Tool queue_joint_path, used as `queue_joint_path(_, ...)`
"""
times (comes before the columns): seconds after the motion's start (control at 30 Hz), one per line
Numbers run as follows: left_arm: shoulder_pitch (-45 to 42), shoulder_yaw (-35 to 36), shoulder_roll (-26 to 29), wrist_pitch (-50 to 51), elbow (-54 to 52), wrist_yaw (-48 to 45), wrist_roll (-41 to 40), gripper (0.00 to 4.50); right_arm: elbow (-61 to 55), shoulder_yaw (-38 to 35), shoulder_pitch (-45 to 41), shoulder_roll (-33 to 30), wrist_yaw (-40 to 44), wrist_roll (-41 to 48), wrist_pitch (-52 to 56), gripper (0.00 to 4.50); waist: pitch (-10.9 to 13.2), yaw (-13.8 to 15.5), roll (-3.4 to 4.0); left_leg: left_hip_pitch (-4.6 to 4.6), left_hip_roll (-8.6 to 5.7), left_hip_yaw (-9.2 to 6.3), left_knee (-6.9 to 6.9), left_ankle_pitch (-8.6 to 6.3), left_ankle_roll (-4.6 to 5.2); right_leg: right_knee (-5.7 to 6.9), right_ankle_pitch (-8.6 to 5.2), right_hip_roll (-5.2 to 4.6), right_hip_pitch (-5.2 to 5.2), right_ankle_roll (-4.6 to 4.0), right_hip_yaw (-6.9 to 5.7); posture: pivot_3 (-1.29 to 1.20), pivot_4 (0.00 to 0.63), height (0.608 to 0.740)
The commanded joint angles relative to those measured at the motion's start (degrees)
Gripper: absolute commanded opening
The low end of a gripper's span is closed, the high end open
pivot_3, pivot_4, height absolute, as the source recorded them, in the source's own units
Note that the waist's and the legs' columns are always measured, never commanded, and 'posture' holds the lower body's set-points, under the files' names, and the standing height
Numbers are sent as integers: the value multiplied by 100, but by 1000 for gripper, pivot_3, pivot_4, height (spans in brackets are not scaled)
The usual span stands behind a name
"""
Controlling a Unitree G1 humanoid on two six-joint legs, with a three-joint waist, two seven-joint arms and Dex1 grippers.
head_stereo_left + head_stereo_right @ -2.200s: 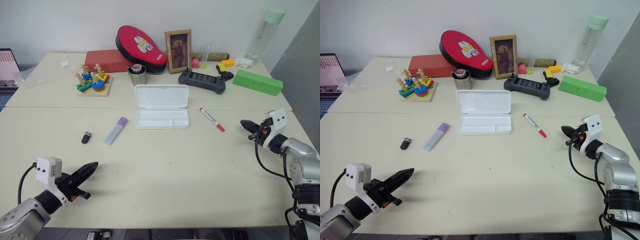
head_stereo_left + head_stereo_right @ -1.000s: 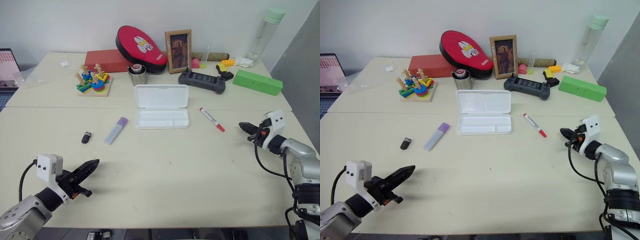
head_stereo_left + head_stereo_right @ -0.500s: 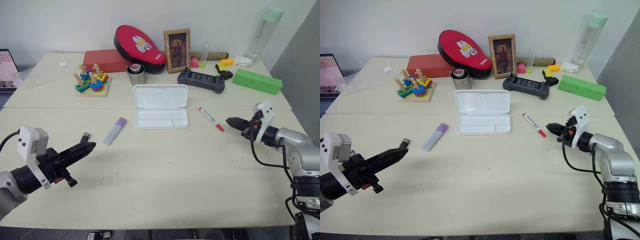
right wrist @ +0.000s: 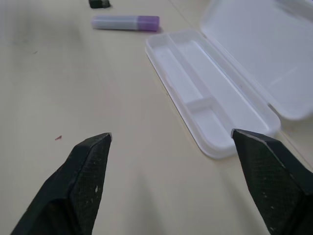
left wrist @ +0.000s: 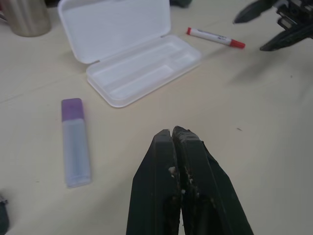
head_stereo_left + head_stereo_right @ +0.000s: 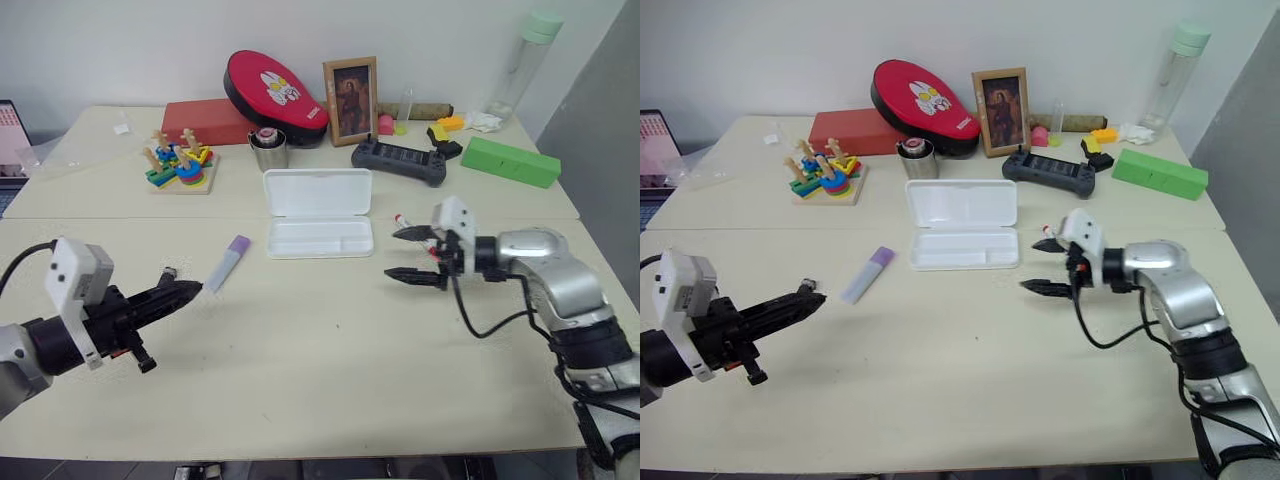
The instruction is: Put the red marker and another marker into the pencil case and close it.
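On the cream table point(image 6: 320, 380), at its centre: one pencil case point(image 6: 318, 212), open, lid laid back toward twelve o'clock, tray bare. One red marker point(image 5: 215, 37), just beside the case at three o'clock; from the head cameras it is partly hidden behind the right gripper point(image 6: 412, 253). One lavender marker point(image 6: 228, 262), near the case at eight o'clock, lying flat. One small black object point(image 4: 99, 4) beyond it at nine o'clock, too small to make out. Right gripper: fingers spread wide, holding nothing, above the table over the red marker. Left gripper point(image 5: 179, 142): fingers pressed together, holding nothing, at seven o'clock of the case, near the lavender marker, not touching it.
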Motion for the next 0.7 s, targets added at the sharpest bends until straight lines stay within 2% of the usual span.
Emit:
queue_joint_path(0.03,27,126,157,-113,-211,-212,236,96,586,283,-423,271,63,-451,-627,4205,0,-21,0,0,0,-1,0,0,0,0,0,0,0,0,-1,0,150,740)
queue_joint_path(0.3,-14,54,77,-115,-641,-130,547,96,2062,757,-1027,813,197,-1129,-1174,4205,2,-34,2,-1,0,-4,-10,0,0,2,0,0,-2,0,-4,0,150,740)
queue_joint_path(0.7,-161,-469,-29,-132,-845,47,822,96,3630,893,-1630,1314,229,-1732,-1761,4205,3,-73,4,0,0,-4,-9,0,0,7,1,2,-3,1,-4,0,150,740)
